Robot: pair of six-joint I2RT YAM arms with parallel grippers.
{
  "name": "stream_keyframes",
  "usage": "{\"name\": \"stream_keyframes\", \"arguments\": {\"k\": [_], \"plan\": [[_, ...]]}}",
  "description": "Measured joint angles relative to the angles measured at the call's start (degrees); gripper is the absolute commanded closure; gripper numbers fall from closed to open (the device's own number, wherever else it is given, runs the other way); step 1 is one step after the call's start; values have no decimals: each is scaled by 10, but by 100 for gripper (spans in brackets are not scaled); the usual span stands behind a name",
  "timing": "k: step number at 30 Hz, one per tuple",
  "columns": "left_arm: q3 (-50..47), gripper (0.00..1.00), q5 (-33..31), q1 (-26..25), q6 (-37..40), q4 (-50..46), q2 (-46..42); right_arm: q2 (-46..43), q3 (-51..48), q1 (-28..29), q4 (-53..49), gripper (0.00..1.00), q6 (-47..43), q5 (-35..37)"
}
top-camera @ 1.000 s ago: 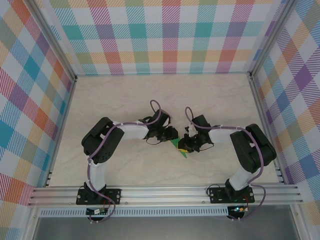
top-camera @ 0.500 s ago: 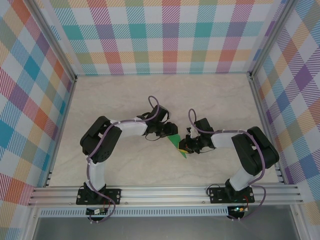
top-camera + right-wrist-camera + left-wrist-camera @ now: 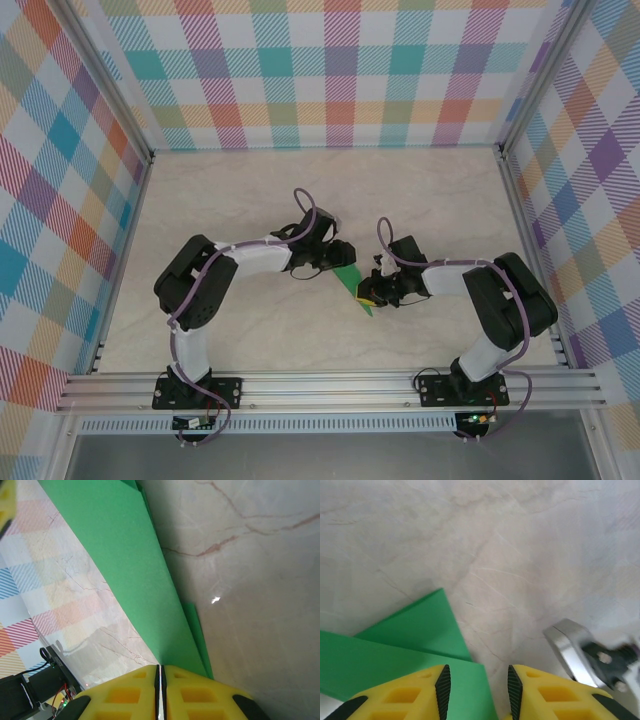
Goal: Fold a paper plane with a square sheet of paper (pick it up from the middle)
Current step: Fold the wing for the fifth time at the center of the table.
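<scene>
**Pale marble table, 1 green paper on it**

On my screen the table (image 3: 250,190) is a pale cream top with thin brownish veins, glossy enough to catch a spot of light. I see 1 thing on it: a folded green paper (image 3: 352,287), near the middle and a little toward the near edge, with its narrow tip pointing that way. The left wrist camera shows 2 overlapping layers with straight edges against the stone. I cannot tell whether it lies fully flat.

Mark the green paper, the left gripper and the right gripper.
green paper (image 3: 120,555): right wrist view, its flat face.
left gripper (image 3: 477,692): left wrist view, gap between yellow fingertips.
right gripper (image 3: 160,682): right wrist view, seam between closed fingertips.
</scene>
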Motion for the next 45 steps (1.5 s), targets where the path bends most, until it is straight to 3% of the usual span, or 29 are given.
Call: {"name": "stream_keyframes", "arguments": {"k": [10,31,45], "plan": [[-6,64,-24,13,0,6,27,-2,-2,0,1,87,0,1],[-38,64,29,53,37,64,24,-3,-3,0,3,86,0,1],[-83,61,-40,86,70,66,-35,-5,-5,0,11,86,13,-2]]}}
